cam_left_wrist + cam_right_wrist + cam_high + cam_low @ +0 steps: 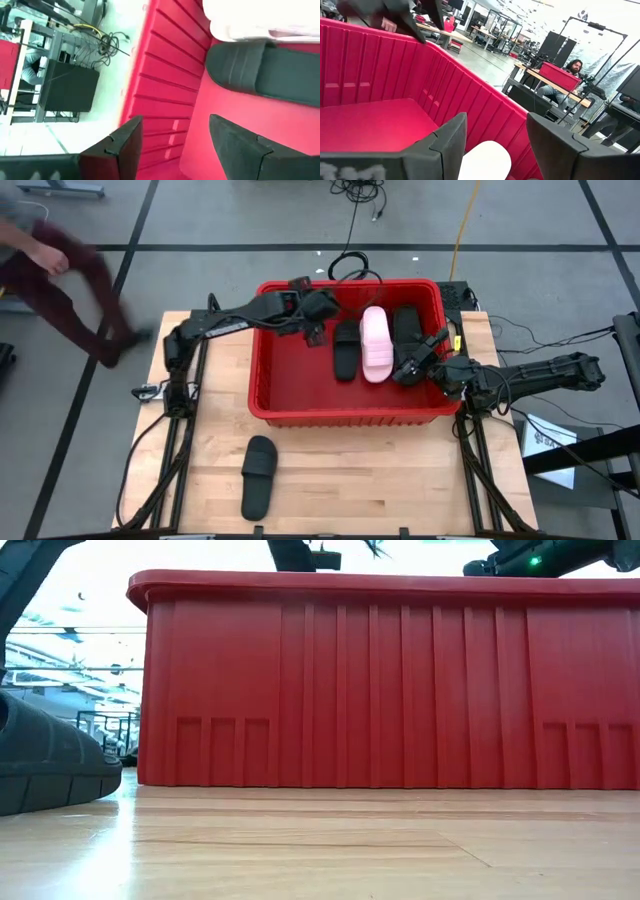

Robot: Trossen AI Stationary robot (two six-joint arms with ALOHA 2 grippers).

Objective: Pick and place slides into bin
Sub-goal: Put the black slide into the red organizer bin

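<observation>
The red bin [300, 395] stands toward the table's far edge and holds a pale pink slide [376, 343] between two black slides [345, 349] [406, 330]. A third black slide [258, 476] lies on the wooden table [380, 480] near its front edge. The left gripper [314, 332] hovers above the bin's far side, left of the slides, fingers apart and empty. The right gripper [412, 366] hangs over the bin's right side, fingers apart and empty. A person [60, 280] passes on the floor beyond the table's left.

Ribbed glossy red plastic bin [262, 395]; matt black slides [258, 476]; pale smooth wood table [350, 480].
</observation>
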